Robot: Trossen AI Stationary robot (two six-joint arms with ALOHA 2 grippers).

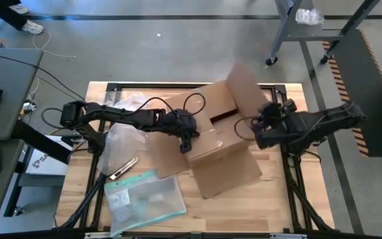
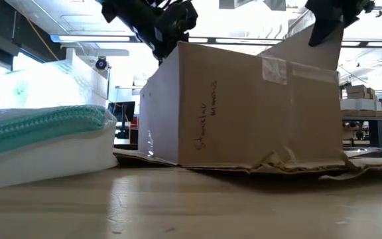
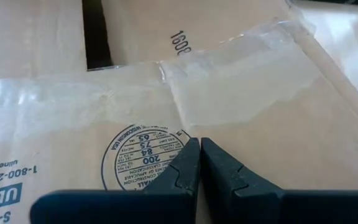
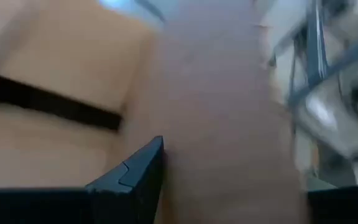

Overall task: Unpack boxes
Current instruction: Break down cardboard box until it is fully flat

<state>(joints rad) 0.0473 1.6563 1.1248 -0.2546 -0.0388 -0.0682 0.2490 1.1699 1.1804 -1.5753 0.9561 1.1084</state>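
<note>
box: brown corrugated cardboard box (image 1: 219, 136) sits near the middle of the wooden tabletop (image 1: 270, 199), the largest thing there; clear tape runs along its seam and a round printed stamp shows on a top panel in the left wrist view.
flaps: one flap (image 1: 249, 89) stands raised at the far right of the box; another lies flat on the tabletop toward the near edge; a dark gap shows between the top panels.
left end effector: left end effector (image 1: 186, 143) is clenched, its two dark fingers (image 3: 185, 168) pressed together with nothing between them, tips down on the taped top panel at the box's left edge.
right end effector: right end effector (image 1: 265, 119) is at the raised flap on the box's right side, fingers parted with the flap between them; whether they press on it i cannot tell.
pouch: flat clear plastic pouch (image 1: 144, 199) with a teal edge lies on the tabletop, near left of the box, apart from it.
bubble wrap: clear sheet (image 1: 121, 143) lies left of the box, under the left arm.
</note>
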